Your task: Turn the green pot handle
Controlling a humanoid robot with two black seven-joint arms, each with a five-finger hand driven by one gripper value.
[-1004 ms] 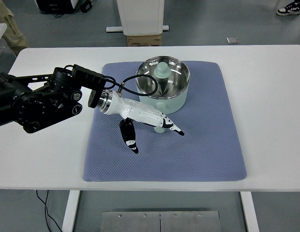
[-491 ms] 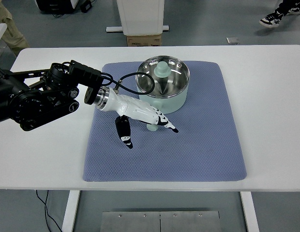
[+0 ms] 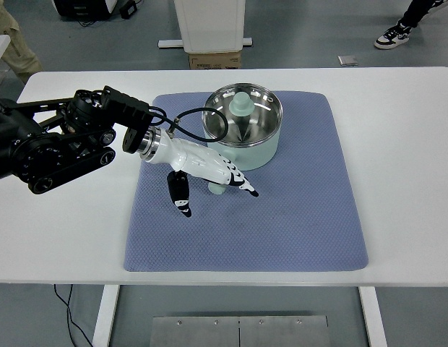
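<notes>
A pale green pot (image 3: 259,155) with a steel inside stands at the back middle of the blue mat (image 3: 303,217). A pale green knob (image 3: 242,105) rises inside it. The pot's handle (image 3: 217,189) sticks out toward the near left, and only its rounded end shows. My left hand (image 3: 217,197), white with black fingertips, lies over the handle with its fingers stretched out across it and its thumb (image 3: 181,196) hanging down to the left. The fingers are spread, not curled around the handle.
The black left arm (image 3: 58,144) lies over the table's left part. Beyond the far edge stand a white post (image 3: 209,25) and a cardboard box (image 3: 215,60). A person's shoe (image 3: 394,35) shows at the top right.
My left hand has moved a little to the left. The handle's end has swung left with it, and the pot body has stayed in place.
</notes>
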